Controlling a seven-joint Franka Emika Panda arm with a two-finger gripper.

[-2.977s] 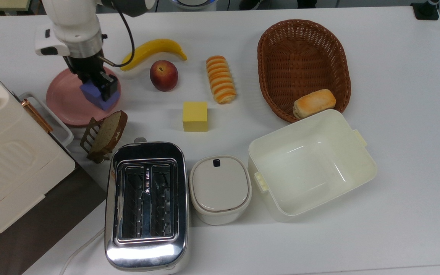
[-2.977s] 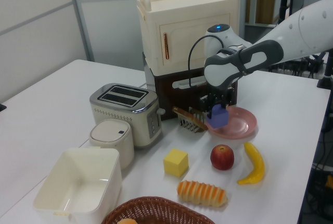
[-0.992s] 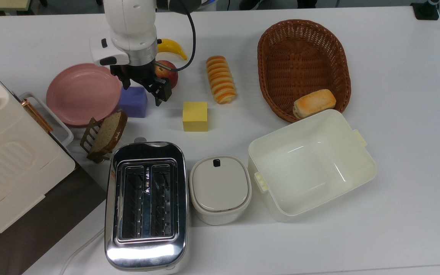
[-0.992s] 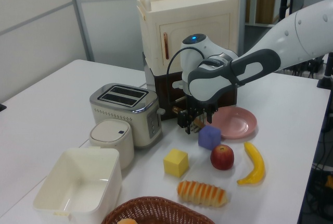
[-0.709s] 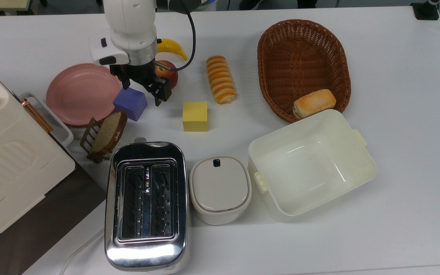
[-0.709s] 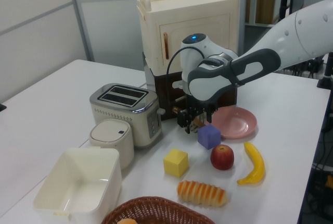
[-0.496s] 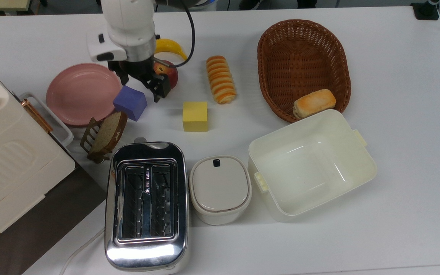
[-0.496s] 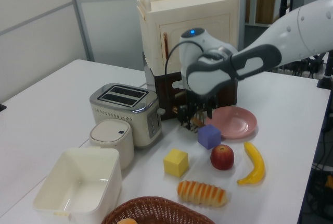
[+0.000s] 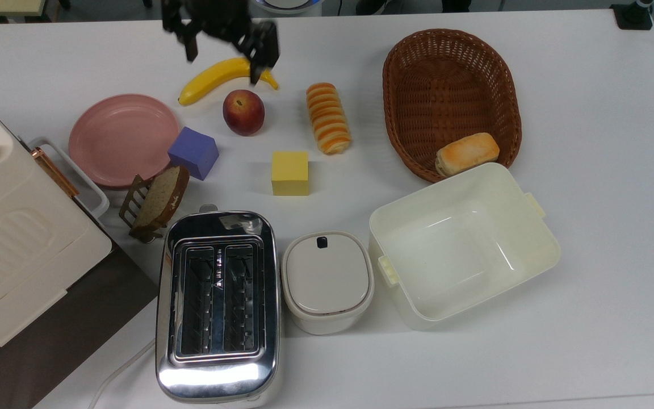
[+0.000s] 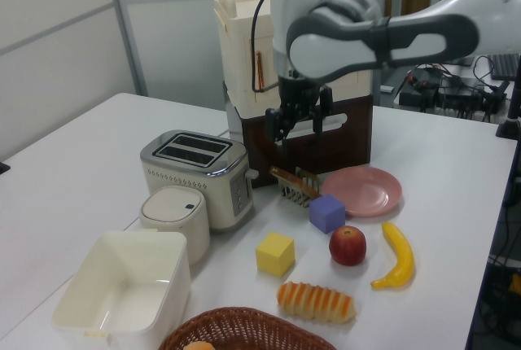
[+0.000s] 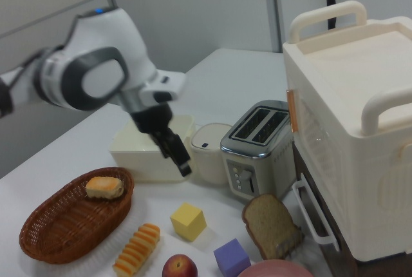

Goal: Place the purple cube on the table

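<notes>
The purple cube (image 9: 193, 152) rests on the white table (image 9: 588, 113), just off the rim of the pink plate (image 9: 117, 139) on the top view's right, with nothing touching it. It also sits between the plate and the peach in the left view (image 10: 327, 213), and low in the right view (image 11: 232, 257) beside the bread slice. My gripper (image 9: 223, 59) hangs open and empty, high over the banana and well away from the cube. In the left view the gripper (image 10: 303, 130) is in front of the cabinet; in the right view the gripper (image 11: 180, 161) is above the yellow cube.
A peach (image 9: 243, 112), banana (image 9: 225, 76), striped bread (image 9: 328, 118) and yellow cube (image 9: 290, 172) lie near the purple cube. A bread slice in a rack (image 9: 156, 199), toaster (image 9: 217, 307), lidded pot (image 9: 327, 281), white tub (image 9: 463, 244), wicker basket (image 9: 452, 102) and cream cabinet (image 9: 9, 244) surround them.
Three seconds ago the gripper held the cube over the plate. It set the cube on the table beside the plate, opened, then rose and drew back toward the top view's top.
</notes>
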